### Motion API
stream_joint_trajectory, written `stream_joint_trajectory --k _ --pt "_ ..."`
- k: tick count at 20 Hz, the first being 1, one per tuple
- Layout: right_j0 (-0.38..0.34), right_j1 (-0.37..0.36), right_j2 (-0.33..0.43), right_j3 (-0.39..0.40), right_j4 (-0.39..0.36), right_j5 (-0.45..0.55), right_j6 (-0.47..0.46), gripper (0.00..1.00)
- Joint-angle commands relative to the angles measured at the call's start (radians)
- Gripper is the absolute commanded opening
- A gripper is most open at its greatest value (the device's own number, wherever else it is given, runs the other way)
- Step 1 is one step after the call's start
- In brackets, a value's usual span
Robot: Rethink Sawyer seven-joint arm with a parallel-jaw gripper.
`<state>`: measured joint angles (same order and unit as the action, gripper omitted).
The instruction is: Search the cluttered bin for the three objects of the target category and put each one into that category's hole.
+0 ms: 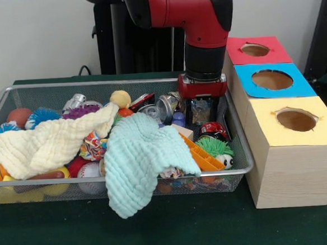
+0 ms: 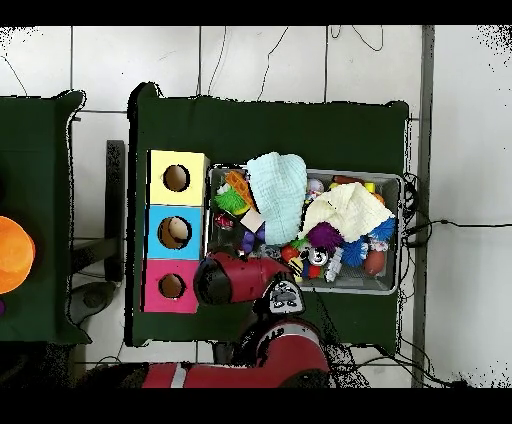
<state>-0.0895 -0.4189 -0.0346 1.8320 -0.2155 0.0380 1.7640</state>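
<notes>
The wire mesh bin (image 1: 121, 80) lies across the table, full of toys, balls and two cloths. It also shows in the overhead view (image 2: 400, 235). My gripper (image 1: 202, 115) hangs straight down into the bin's right end, close to the boxes. A crinkly see-through piece (image 1: 201, 111), like a crushed clear bottle, sits right at the gripper. I cannot tell whether it is held. In the overhead view the red arm (image 2: 240, 277) hides the gripper. Another clear bottle shows left of the silver can; the cloths cover much of the bin.
A cream cloth (image 1: 47, 144) and a mint cloth (image 1: 138, 158) drape over the clutter, the mint one over the front rim. A silver can (image 1: 165, 106) lies left of the gripper. Red (image 1: 276, 53), blue (image 1: 245, 89) and yellow (image 1: 265, 132) boxes with holes stand right of the bin.
</notes>
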Motion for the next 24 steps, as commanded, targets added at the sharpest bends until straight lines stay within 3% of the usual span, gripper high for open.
stream_joint_trajectory --k 1,13,14,24 --pt "-0.028 0.079 0.114 0.009 -0.06 0.138 0.011 1.0" --pt "-0.027 0.087 0.125 0.008 -0.042 0.17 0.022 1.0" --pt "-0.017 0.085 0.116 0.005 -0.045 0.16 0.025 0.0" --pt "0.001 0.079 0.099 0.003 -0.036 0.183 0.031 0.0"
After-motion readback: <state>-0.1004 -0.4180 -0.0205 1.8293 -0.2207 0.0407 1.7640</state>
